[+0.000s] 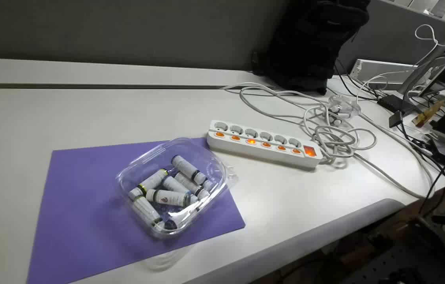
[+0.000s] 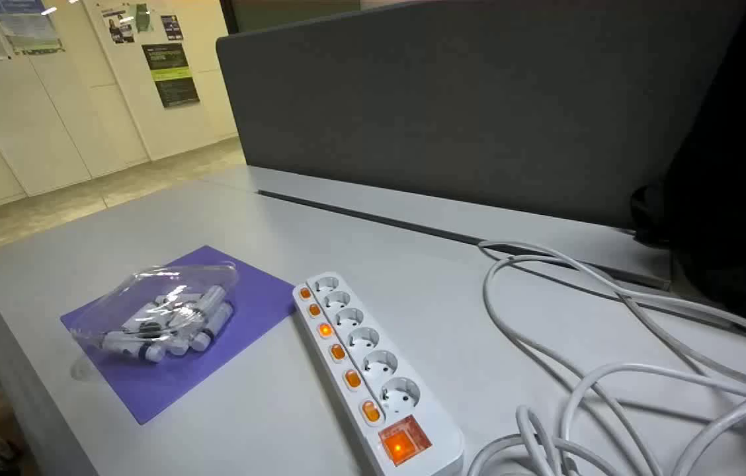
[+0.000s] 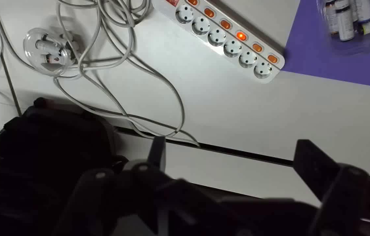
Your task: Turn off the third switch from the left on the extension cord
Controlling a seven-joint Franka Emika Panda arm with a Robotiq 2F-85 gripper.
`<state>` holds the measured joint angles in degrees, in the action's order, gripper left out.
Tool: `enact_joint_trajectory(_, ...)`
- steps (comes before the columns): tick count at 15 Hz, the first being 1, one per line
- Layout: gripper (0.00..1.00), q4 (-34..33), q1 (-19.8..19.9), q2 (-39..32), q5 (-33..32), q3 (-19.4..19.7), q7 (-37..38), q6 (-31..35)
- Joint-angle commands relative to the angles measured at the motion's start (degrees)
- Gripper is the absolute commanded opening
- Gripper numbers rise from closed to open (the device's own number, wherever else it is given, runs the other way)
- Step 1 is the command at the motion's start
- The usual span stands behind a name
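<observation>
The white extension cord (image 1: pixel 262 156) lies on the table with a row of orange switches beside its sockets. It also shows in an exterior view (image 2: pixel 363 340) and in the wrist view (image 3: pixel 217 36). The third switch from the left (image 1: pixel 251 141) glows in both exterior views (image 2: pixel 325 330) and in the wrist view (image 3: pixel 241 35). The other small switches look unlit. The larger main switch (image 1: pixel 309 151) at the cable end glows too (image 2: pixel 405 441). My gripper (image 3: pixel 231 146) is open and empty, above the back of the table, apart from the extension cord.
A purple mat (image 1: pixel 84 189) bears a clear container (image 1: pixel 222 167) of several small bottles, beside the strip's far end. Looped grey cables (image 1: pixel 337 142) and a small clear cup (image 1: pixel 348 106) lie past the main switch. A black backpack (image 1: pixel 309 43) stands against the grey partition (image 1: pixel 128 31).
</observation>
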<state>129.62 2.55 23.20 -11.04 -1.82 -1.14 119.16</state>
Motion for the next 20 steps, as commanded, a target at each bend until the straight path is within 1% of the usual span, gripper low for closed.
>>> enact_joint_trajectory(1,1.00,-0.11,-0.52,-0.06,-0.20,0.43,0.17,-0.10)
enact_joint_trajectory(14,1.00,-0.11,-0.52,-0.04,-0.20,0.43,0.17,0.05)
enact_joint_trajectory(16,1.00,1.08,-0.07,-0.83,-1.10,0.01,1.90,2.22)
enact_joint_trajectory(20,1.00,5.94,1.12,-3.89,-3.33,-0.16,5.40,10.37)
